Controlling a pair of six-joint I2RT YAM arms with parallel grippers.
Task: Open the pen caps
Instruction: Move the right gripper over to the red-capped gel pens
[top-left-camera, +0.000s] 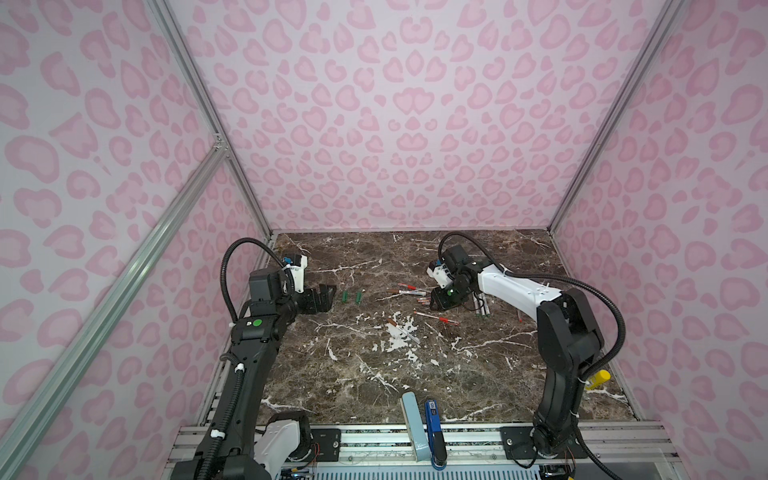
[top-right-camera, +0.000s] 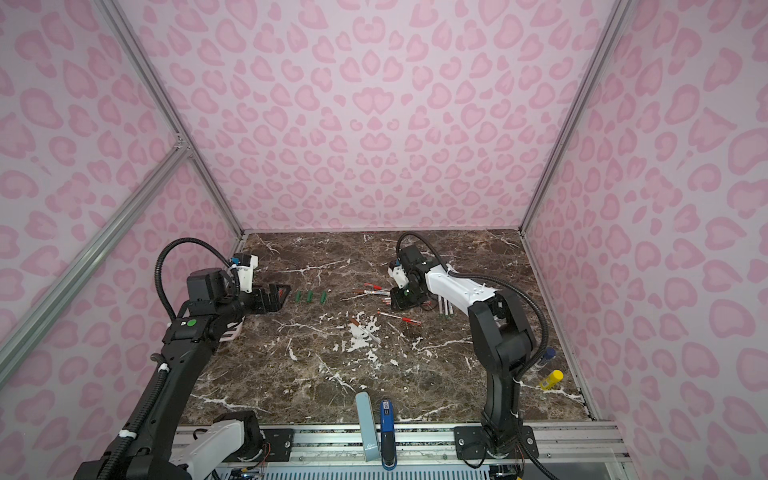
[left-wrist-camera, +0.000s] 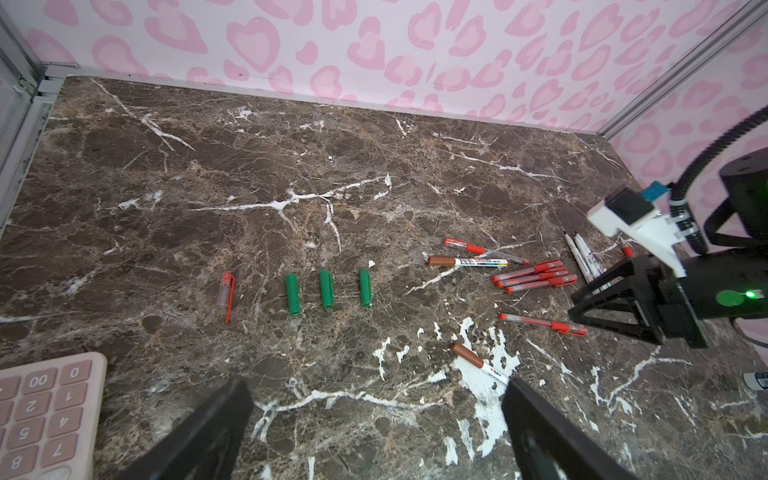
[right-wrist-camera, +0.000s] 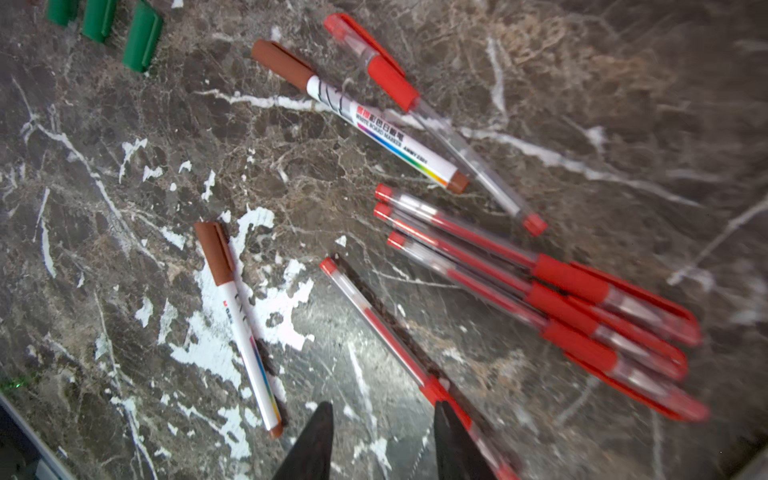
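Marble-look tabletop (top-left-camera: 353, 374), brown with white veins. At the front edge a pale blue bar (top-left-camera: 413, 424) and a blue stapler (top-left-camera: 434, 432) lie across the rail. A yellow tube (top-left-camera: 598, 379) sits at the right edge and a pink calculator (left-wrist-camera: 45, 411) lies beside the left arm. The near half of the surface is bare, which I judge good room for a two-armed pull. Further back, one brown-capped marker (right-wrist-camera: 237, 328) lies alone. Just past it is a lone red pen (right-wrist-camera: 382, 328), cap on. The right gripper (right-wrist-camera: 384, 409) hangs over its capped end with jaws partly apart, marble showing in the gap and nothing clamped. One finger overlaps the pen; I cannot tell if it touches. Beyond lie three red pens (right-wrist-camera: 540, 291) bunched side by side, then a second brown-capped marker (right-wrist-camera: 357, 118) with another red pen (right-wrist-camera: 432, 120) against it, all capped. Bare white markers (left-wrist-camera: 582, 253) lie under the right forearm. To the left, three green caps (left-wrist-camera: 326, 289) stand in a row with a loose red cap (left-wrist-camera: 226, 293) beside them, all well apart from the pens. The left gripper (left-wrist-camera: 378, 386) is fully released and empty, raised well above the table near the left wall. Judged step: green caps and one red are done, and the lone red pen is next. The next move likely calls for closing on its barrel, lifting clear of the bunch, and carrying it to the bare middle so the left gripper can take the cap. The strip before the far wall (left-wrist-camera: 374, 50) is bare, with little slack by the left wall.
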